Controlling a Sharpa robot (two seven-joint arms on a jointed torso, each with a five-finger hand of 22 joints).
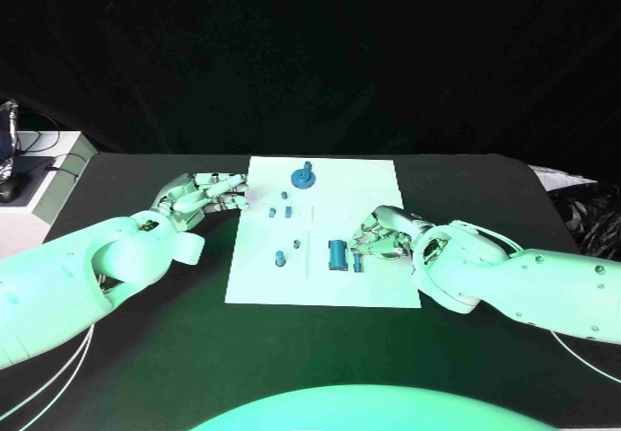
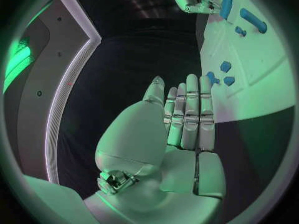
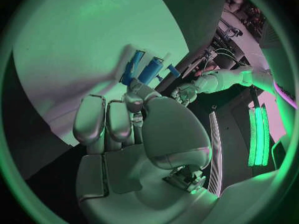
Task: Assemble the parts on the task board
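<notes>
I see the task board (image 1: 343,287) in the middle of the black table (image 1: 155,359), blue parts (image 1: 336,253) scattered on it, a round one (image 1: 303,178) near its far edge; my left hand (image 1: 201,195) hovers near the board's left edge, fingers straight and pressed together, holding nothing; my right hand (image 1: 389,232) sits over the board's right side beside two upright cylinders (image 3: 142,68), fingers curled; whether they pinch anything I cannot tell.
</notes>
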